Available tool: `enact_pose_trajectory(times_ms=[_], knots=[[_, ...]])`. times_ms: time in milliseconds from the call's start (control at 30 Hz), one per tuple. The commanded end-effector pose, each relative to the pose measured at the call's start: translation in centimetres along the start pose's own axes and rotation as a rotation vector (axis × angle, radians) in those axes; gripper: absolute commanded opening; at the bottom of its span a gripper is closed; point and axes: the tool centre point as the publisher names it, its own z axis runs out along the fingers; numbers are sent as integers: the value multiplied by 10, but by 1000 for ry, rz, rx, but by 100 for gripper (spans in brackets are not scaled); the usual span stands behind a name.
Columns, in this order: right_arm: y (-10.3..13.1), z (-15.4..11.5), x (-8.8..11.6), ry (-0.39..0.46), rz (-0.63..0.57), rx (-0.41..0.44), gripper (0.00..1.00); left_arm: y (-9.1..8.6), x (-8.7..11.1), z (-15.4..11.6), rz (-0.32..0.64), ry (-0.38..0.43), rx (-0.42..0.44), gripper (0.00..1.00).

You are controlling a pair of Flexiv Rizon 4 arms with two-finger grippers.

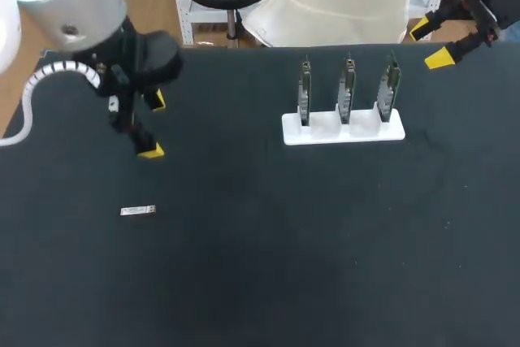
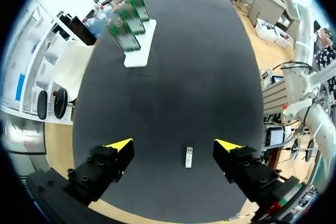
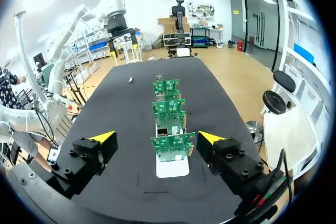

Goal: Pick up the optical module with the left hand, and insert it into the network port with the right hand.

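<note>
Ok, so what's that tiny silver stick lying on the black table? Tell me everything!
That is the optical module, a small, slim silvery bar that looks like metal. It lies flat and alone on the black table, far from the white stand. Nothing grips it; the open left gripper hangs above it.
</note>
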Motion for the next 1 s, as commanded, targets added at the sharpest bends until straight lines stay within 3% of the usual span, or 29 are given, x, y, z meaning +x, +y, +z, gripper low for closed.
enact_pose_trajectory(times_ms=[33, 333, 767, 1000], knots=[[2, 0, 0, -1, -1, 6, 100, -11, 9, 14, 8, 53, -3, 100], [2, 0, 0, -1, -1, 6, 100, -31, 32, 43, 19, 176, 26, 100], [2, 0, 0, -1, -1, 6, 100, -50, 54, 65, 4, 188, 54, 100], [2, 0, 0, -1, -1, 6, 100, -60, 61, 77, 18, 248, 66, 100]])
